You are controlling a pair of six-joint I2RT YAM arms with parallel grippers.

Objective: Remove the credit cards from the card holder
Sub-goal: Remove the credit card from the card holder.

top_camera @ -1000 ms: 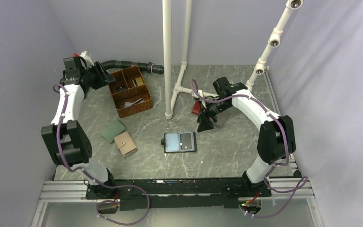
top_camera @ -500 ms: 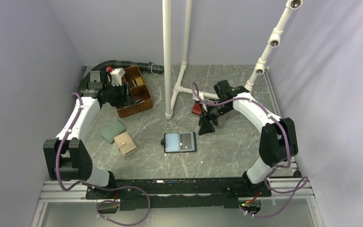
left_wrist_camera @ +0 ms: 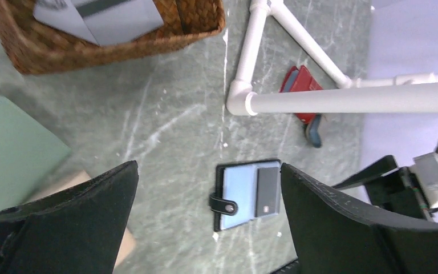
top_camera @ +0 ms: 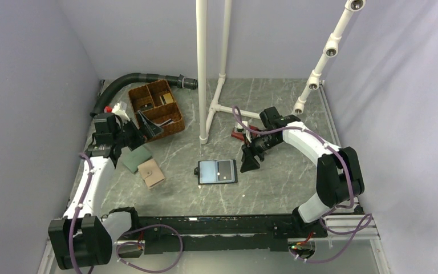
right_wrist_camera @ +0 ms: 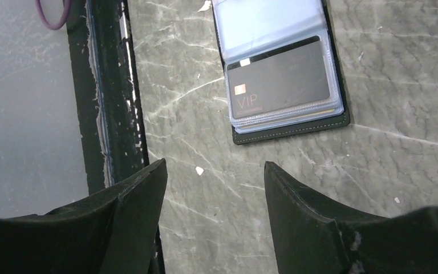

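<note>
Right gripper (top_camera: 250, 161) hung spread at 3 o'clock of the card holder (top_camera: 208, 171). The sleeved dark card (right_wrist_camera: 282, 77) might've stuck and dragged it along.

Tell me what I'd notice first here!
An open card holder lies mid-table with a dark VIP card showing in its sleeve. The right gripper hangs just right of it, jaws open. Tall white pipes rise behind, and a brown basket sits back left.
</note>
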